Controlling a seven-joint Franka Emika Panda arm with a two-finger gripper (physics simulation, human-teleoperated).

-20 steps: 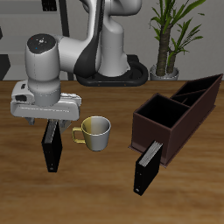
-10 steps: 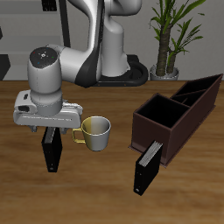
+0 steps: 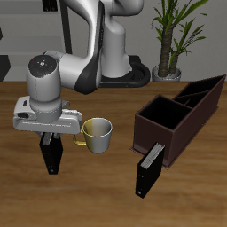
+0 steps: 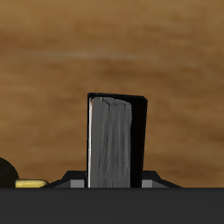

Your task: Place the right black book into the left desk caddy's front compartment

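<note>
The right black book [image 3: 53, 158] stands upright on the wooden table beside the mug. My gripper [image 3: 51, 140] is lowered over its top edge with a finger on either side, closed on it. Up close in the wrist view, the book [image 4: 116, 140] shows its grey page edge between dark covers, centred under the gripper. The left desk caddy [image 3: 158, 135] is a long maroon-brown box across the table, and its front compartment [image 3: 165, 113] is dark inside and holds nothing. A second black book [image 3: 148, 170] stands against the caddy's near wall.
A grey mug [image 3: 99, 133] with a yellow handle stands close beside the gripper; its handle [image 4: 31, 185] shows at the edge of the wrist view. A potted plant [image 3: 168, 40] stands behind the caddy.
The gripper has come straight down, so its fingers now reach past the top of the right black book. The mug and caddy have not moved.
</note>
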